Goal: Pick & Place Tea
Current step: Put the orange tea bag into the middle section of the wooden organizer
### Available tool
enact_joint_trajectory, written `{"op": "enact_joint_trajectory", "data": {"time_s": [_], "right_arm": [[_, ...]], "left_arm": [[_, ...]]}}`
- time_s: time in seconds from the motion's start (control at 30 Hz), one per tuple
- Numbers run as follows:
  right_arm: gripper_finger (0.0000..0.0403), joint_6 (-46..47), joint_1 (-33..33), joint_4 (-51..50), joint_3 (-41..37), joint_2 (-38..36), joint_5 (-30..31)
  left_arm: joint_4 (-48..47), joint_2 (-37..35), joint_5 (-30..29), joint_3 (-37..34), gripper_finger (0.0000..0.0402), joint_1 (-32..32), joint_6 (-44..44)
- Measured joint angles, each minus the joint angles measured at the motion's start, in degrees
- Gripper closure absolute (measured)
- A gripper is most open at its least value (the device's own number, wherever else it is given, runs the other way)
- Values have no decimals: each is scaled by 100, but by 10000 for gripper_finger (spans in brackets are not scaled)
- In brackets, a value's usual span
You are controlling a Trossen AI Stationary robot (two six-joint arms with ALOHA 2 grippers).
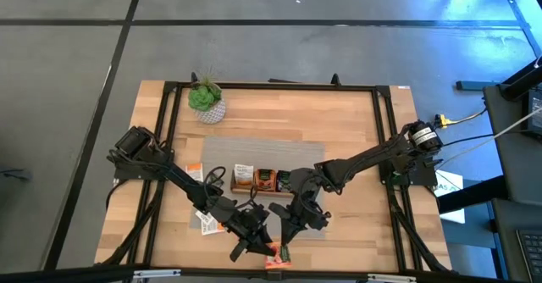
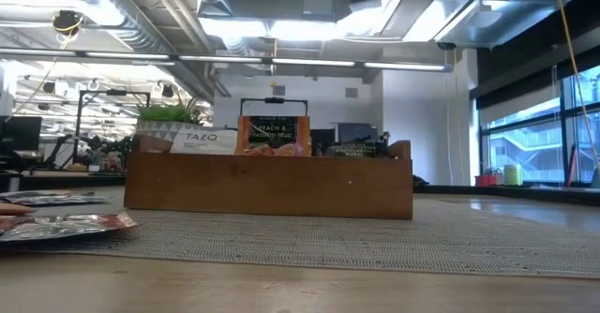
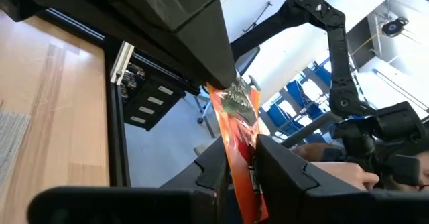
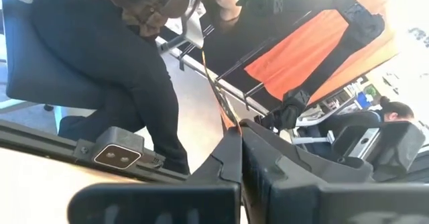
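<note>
A: Where's the tea?

B: The left end effector [image 3: 244, 160] pinches a red sachet [image 3: 236, 127] at the counter's [image 1: 339, 122] front edge; the right [image 4: 241, 157] is closed on its edge.

A: Advice?

B: One should release before carrying it to the tray [image 1: 264, 180].

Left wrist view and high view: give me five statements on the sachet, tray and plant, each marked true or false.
1. The left gripper holds an orange-red sachet. True.
2. The plant stands inside the tray. False: it stands apart, toward the table's far edge.
3. The tray holds sachets standing in it. True.
4. Both arms reach toward the table's near edge. True.
5. The right gripper is wide open. False: it is shut.
</note>
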Motion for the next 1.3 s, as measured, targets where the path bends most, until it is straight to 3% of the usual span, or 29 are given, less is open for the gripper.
{"op": "enact_joint_trajectory", "data": {"time_s": [0.47, 0.67, 0.87, 1.07, 1.17, 1.3], "right_arm": [[373, -230, 220, 134, 0, -2, 39], [310, -52, 240, 132, 0, -3, 178], [252, 1385, 238, 127, 0, -31, 1364], [236, 2980, 238, -258, -2, -266, 2786], [236, 3606, 238, -590, -2, -398, 3804], [235, 4240, 228, -1019, -2, -483, 4992]], "left_arm": [[-11, 0, 44, 0, 386, 0, 101], [-9, 0, 55, 0, 380, 0, 105], [4, -36, -173, -1, 389, -21, 744], [-586, -187, -638, -7, 389, -159, 1004], [-1262, -435, -1240, -9, 390, -315, 1013], [-2690, -1097, -2666, -9, 390, -649, 1056]]}}
